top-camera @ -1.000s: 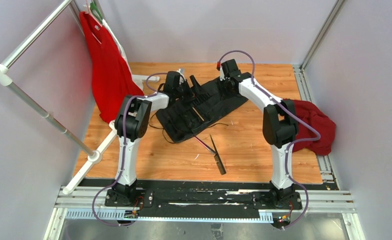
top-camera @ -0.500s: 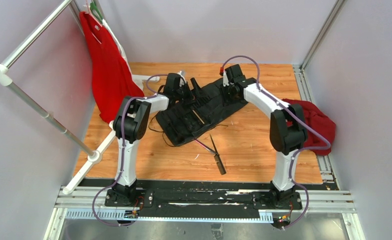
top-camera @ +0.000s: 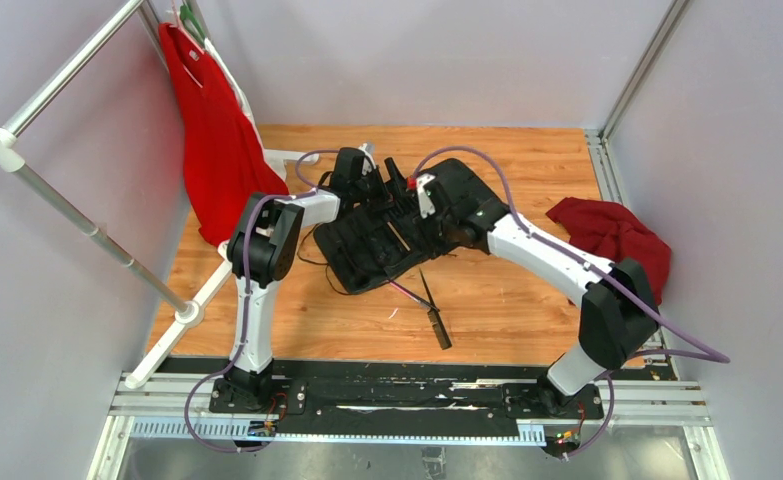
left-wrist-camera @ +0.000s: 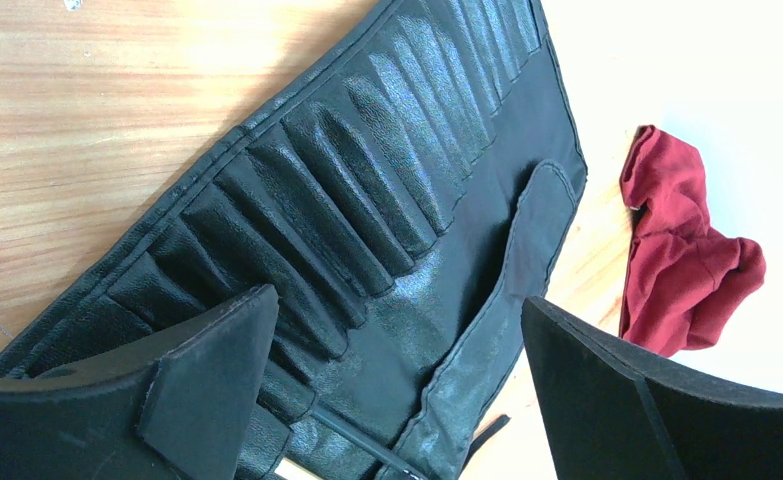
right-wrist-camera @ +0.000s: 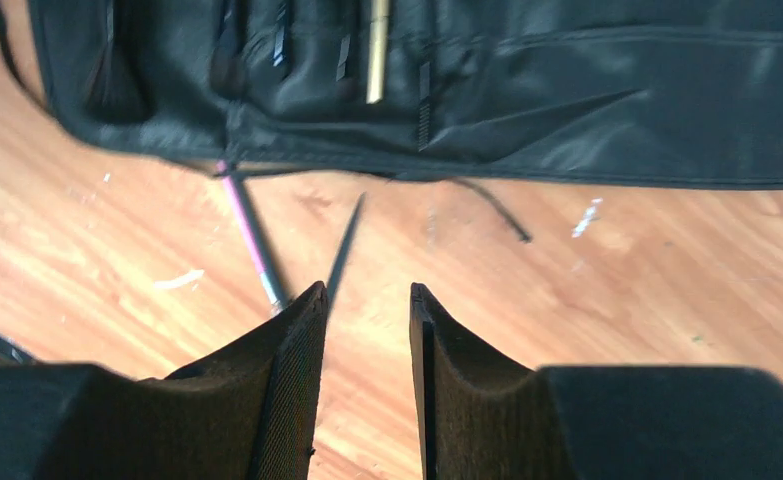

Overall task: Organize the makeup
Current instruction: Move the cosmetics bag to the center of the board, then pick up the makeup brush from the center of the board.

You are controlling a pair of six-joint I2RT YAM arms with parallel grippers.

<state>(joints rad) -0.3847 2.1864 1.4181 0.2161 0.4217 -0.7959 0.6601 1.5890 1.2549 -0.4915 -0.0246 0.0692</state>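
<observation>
The black slotted roll (top-camera: 387, 225) lies open on the wooden table. A few brushes sit in its slots, among them one with a tan shaft (top-camera: 399, 232), also in the right wrist view (right-wrist-camera: 377, 50). A pink brush (top-camera: 404, 291) and a black tail comb lie loose just in front of the roll, with the comb's thicker part nearer. My left gripper (top-camera: 369, 188) hovers wide open and empty over the roll's slots (left-wrist-camera: 367, 190). My right gripper (top-camera: 445, 238) is narrowly open and empty above bare wood beside the pink (right-wrist-camera: 252, 240) brush and black (right-wrist-camera: 345, 245) comb.
A dark red cloth (top-camera: 612, 235) lies crumpled at the right, also in the left wrist view (left-wrist-camera: 682, 260). A red garment (top-camera: 217, 130) hangs on a white pipe rack (top-camera: 67, 215) at the left. The roll's cords (top-camera: 327, 270) trail on the wood.
My right arm has swung left and nearer, from the roll's far right end to its near edge. The roll's right end has stayed about where it was. The left arm has hardly moved.
</observation>
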